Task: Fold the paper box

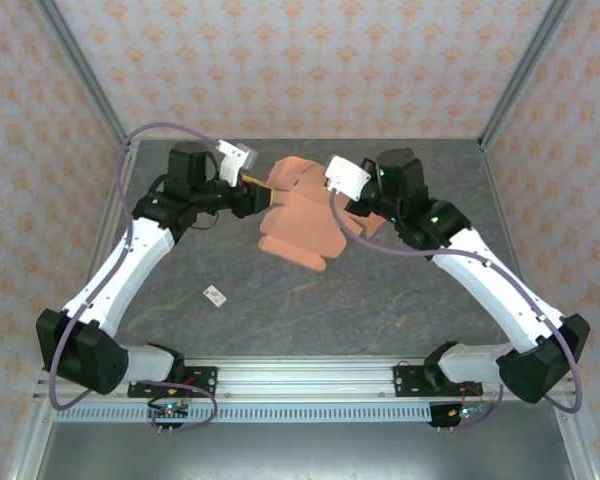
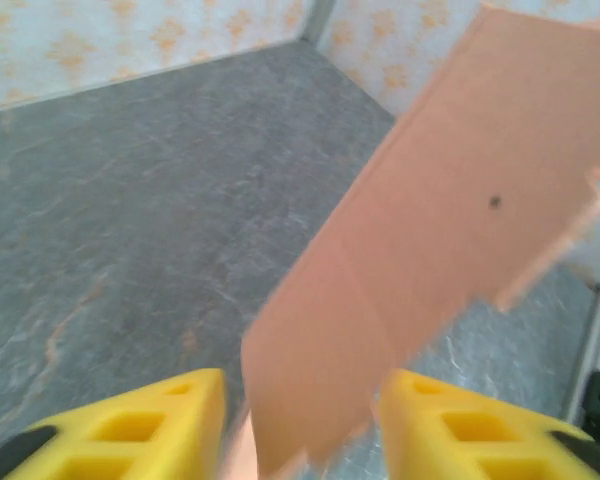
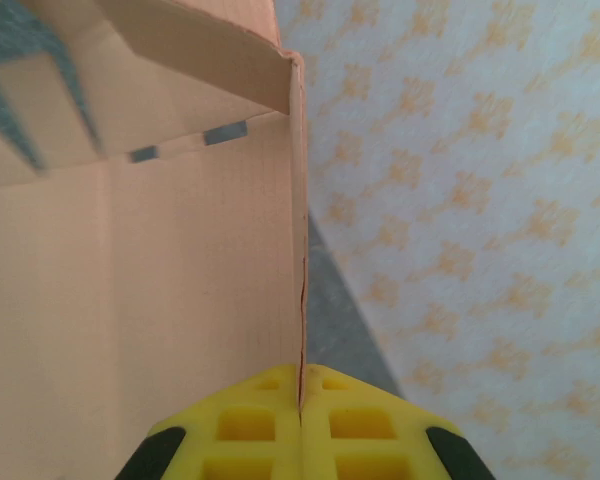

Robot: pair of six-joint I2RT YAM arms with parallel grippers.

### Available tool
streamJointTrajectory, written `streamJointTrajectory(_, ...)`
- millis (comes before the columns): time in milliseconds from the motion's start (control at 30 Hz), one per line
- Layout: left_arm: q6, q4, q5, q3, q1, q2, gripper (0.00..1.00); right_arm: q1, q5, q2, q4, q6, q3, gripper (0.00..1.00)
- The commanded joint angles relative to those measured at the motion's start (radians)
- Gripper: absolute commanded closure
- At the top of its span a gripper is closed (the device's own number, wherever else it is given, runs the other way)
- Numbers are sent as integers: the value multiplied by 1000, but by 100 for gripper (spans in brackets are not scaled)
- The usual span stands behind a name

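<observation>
One small white tag (image 1: pixel 215 295) lies on the gray counter (image 1: pixel 380 310), near the front and apart from the box (image 1: pixel 302 215). Farther back, the box is held up over the counter, partly folded. The right jaws pinch one thin wall of it tight. The left jaws stand apart, with a flap between them.

Grey marbled desk (image 1: pixel 380 300). Small white tag (image 1: pixel 215 295) with red mark lies flat on desk, left of centre. Peach patterned walls (image 1: pixel 310 60) behind and beside. Metal rail (image 1: pixel 300 375) along near edge.
</observation>
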Motion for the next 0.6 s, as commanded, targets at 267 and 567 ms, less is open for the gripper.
streamJointTrajectory(267,-112,157,-292,-264,33,-267,31,-43,-290,99,-269,296,91,100)
streamJointTrajectory(567,-19,472,-137,-502,32,-404,21,-128,-459,86,-355,366,264,100)
